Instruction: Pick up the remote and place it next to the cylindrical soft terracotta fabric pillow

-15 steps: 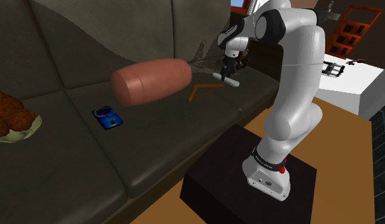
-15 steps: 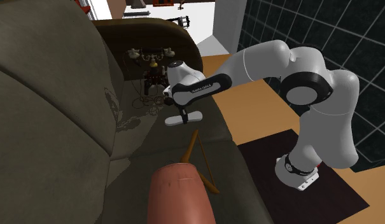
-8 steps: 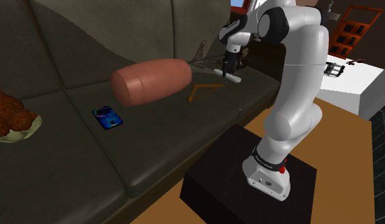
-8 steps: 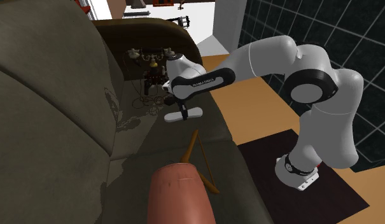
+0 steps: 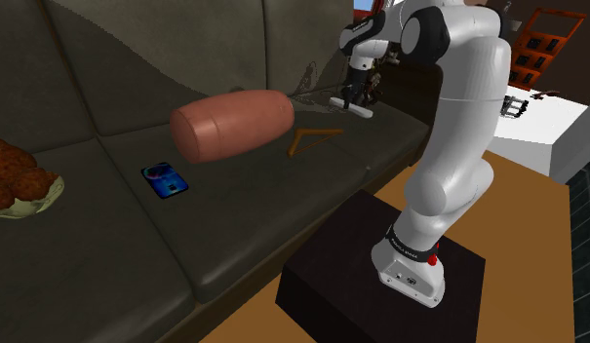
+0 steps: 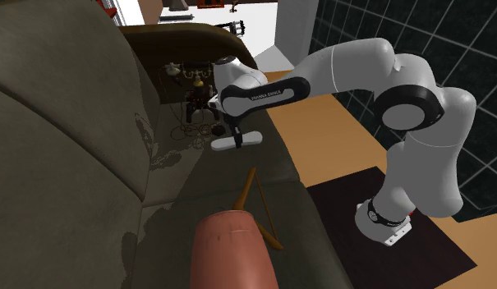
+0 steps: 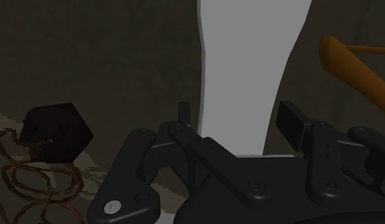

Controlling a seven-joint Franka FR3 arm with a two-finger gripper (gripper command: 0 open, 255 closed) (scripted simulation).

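The remote [image 5: 354,108] is a plain white, elongated bar, and my gripper [image 5: 352,99] is shut on its middle, holding it crosswise a little above the dark sofa seat. In the second exterior view the remote [image 6: 236,141] hangs under the gripper [image 6: 236,134] near the sofa's armrest. Seen from the wrist, the black fingers [image 7: 293,122] clasp the white remote [image 7: 245,70]. The terracotta cylinder pillow [image 5: 232,125] lies on its side on the seat, well away from the gripper toward the shoulder view's left. Its end shows at the second exterior view's lower edge [image 6: 232,250].
An orange wooden angled piece [image 5: 307,139] lies on the seat between pillow and gripper. A blue flat object [image 5: 166,179] and a heap of reddish-brown lumps [image 5: 15,175] sit further left. An old telephone [image 6: 193,78] stands by the armrest. The black stand [image 5: 380,283] is below right.
The gripper has risen with the remote and shifted slightly toward the armrest end of the sofa. The pillow and the other things have not moved.
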